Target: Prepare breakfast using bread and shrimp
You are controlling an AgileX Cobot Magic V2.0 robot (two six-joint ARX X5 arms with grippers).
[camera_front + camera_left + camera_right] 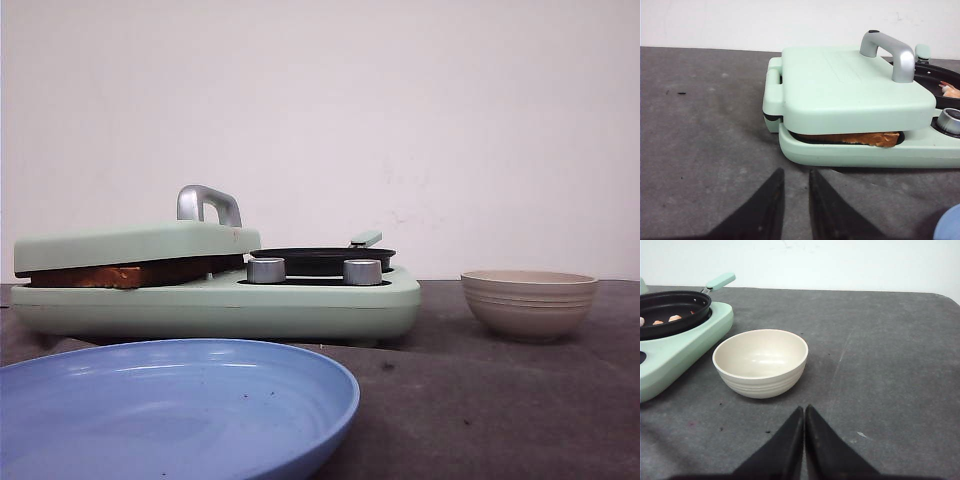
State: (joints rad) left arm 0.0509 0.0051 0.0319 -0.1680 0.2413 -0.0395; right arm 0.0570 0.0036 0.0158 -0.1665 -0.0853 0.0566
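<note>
Grey tabletop, white wall behind. Bread pressed under mint sandwich-maker lid. Shrimp in black pan, 3 o'clock of lid. Cream bowl further right; blue plate nearest. Left gripper slightly apart, holding nothing; right gripper closed together, holding nothing.

Bread lies under the sandwich maker's closed lid.
</note>
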